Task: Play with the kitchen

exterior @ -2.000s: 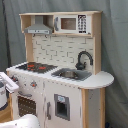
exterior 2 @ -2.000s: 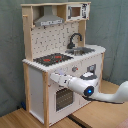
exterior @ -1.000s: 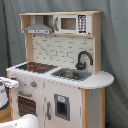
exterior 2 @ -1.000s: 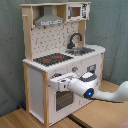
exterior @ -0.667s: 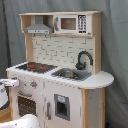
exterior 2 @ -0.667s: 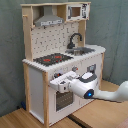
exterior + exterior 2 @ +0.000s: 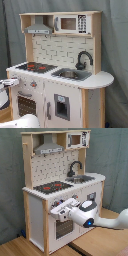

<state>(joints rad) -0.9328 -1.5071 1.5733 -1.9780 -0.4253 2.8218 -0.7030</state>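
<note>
The kitchen [image 7: 90,82] is a tall white and light-wood toy with a black-red stovetop [image 7: 35,66], a black faucet [image 7: 83,59] over the sink [image 7: 70,74], a grey hood [image 7: 39,30] and an oven door [image 7: 25,105]. In the second exterior view the kitchen [image 7: 35,208] stands on a wooden surface. My gripper [image 7: 58,213] hovers just in front of the knob panel, above the oven door [image 7: 62,229] and below the stovetop [image 7: 52,187]. In the first exterior view the gripper [image 7: 9,83] shows only at the left edge, beside the kitchen's front corner.
A grey curtain [image 7: 115,45] hangs behind the kitchen. A toy microwave [image 7: 70,23] sits on the top shelf. A small cupboard door [image 7: 61,106] lies under the sink. My white arm [image 7: 107,222] reaches in from the second exterior view's lower right over the wooden surface [image 7: 20,246].
The gripper has turned in place in front of the kitchen's front panel in the second exterior view. The kitchen's parts look unchanged.
</note>
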